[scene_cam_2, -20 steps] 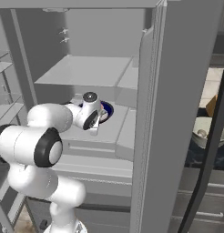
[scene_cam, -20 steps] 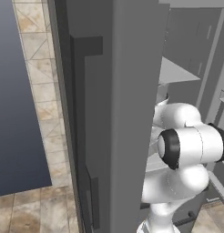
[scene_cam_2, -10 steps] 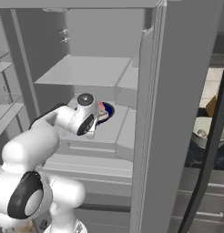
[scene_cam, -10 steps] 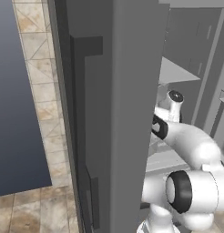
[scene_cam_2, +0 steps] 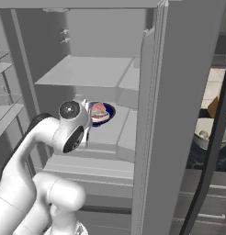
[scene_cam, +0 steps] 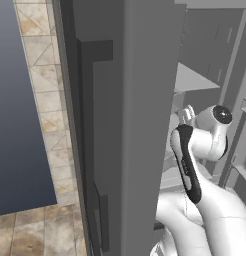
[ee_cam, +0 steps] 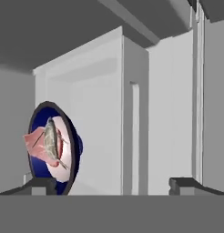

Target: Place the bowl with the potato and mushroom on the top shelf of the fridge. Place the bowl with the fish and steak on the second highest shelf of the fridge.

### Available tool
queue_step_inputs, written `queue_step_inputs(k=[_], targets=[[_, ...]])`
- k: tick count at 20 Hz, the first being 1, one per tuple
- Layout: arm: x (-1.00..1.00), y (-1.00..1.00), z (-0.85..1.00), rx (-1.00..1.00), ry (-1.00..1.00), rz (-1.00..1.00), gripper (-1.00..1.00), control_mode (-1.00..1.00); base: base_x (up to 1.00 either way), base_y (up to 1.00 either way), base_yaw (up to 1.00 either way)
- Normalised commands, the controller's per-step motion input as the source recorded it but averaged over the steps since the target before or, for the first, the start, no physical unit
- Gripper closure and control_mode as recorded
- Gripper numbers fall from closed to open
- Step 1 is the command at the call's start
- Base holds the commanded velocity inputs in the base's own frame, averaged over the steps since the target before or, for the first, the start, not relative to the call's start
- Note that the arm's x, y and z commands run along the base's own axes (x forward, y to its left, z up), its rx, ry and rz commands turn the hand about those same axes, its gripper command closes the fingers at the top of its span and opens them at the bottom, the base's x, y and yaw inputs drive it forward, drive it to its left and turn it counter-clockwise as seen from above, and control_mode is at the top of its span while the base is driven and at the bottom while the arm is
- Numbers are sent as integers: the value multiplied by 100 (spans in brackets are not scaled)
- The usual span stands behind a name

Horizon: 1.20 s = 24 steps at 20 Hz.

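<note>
Dark blue round bowl [scene_cam_2: 102, 113] holding pink steak [ee_cam: 35, 143] and silvery fish [ee_cam: 52, 139] sat on second-highest fridge shelf [scene_cam_2: 115, 131]; pincer [ee_cam: 112, 184] wide, empty; advise straight retreat, clear of bowl rim.

light: even, flat render | shadows: soft, dim under shelves | glare: none | focus: slightly soft

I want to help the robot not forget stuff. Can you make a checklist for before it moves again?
1. Blue bowl resting on the second highest shelf: ok.
2. Steak and fish in that bowl: ok.
3. Gripper jaws apart, holding nothing: ok.
4. Top shelf has its potato and mushroom bowl: not ok.
5. Fridge doors open: ok.
6. Where the other bowl is: cannot tell.
</note>
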Motion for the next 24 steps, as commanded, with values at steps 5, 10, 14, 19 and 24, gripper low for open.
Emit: queue_step_inputs(k=[5, 10, 14, 19, 24], targets=[[-100, -16, 88, -9, 0, 2, -100, -100, 0, 0, 0], [-100, 20, 32, -40, 1, 23, -100, -100, 0, 0, 0], [-100, 26, 44, -49, 2, 36, -100, -100, 0, 0, 0], [-45, 44, 10, -28, 0, 20, -100, -100, 0, 0, 0], [-21, -4, 0, 0, 0, 0, -100, -100, 0, 0, 0]])
